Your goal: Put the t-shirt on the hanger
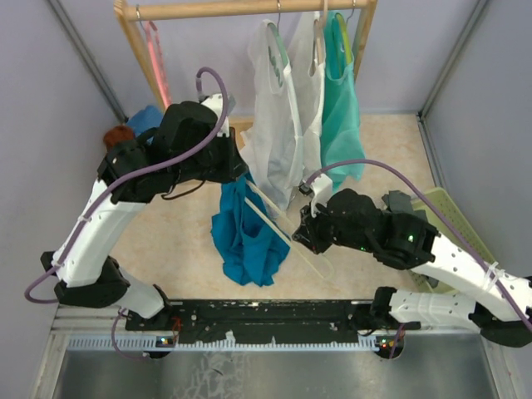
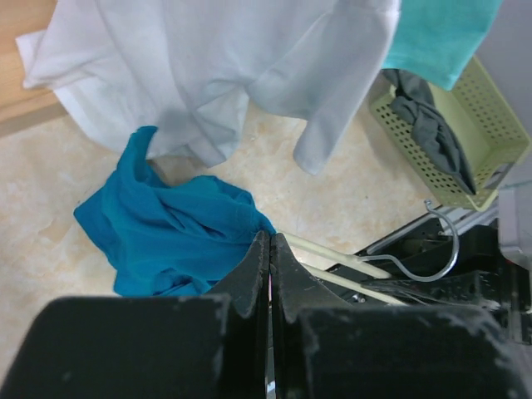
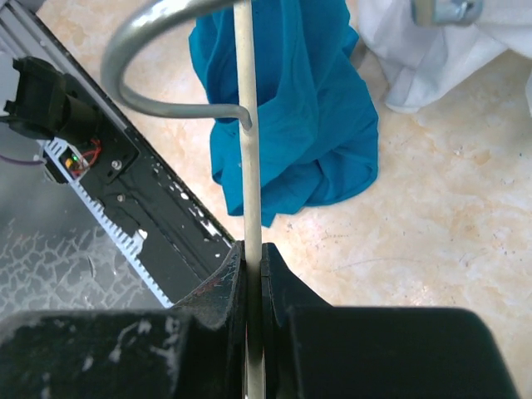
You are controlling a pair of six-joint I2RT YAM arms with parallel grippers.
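The teal-blue t-shirt (image 1: 245, 237) hangs bunched from my left gripper (image 1: 239, 173), its lower end near the floor. In the left wrist view the jaws (image 2: 270, 237) are pressed together at the edge of the t-shirt (image 2: 166, 237). The cream hanger (image 1: 287, 233) runs slanted into the shirt. My right gripper (image 1: 303, 226) is shut on it. From the right wrist, the jaws (image 3: 252, 249) clamp the hanger's thin bar (image 3: 247, 133), with the silver hook (image 3: 145, 50) above and the t-shirt (image 3: 299, 116) just beyond. One end of the hanger lies inside the shirt.
A wooden rack (image 1: 241, 8) at the back carries white garments (image 1: 283, 116), a mint tank top (image 1: 342, 108) and a pink hanger (image 1: 155, 58). A yellow-green basket (image 1: 455, 220) with grey cloth stands right. A small blue cloth (image 1: 145, 120) lies back left. A black rail (image 1: 266, 316) runs along the near edge.
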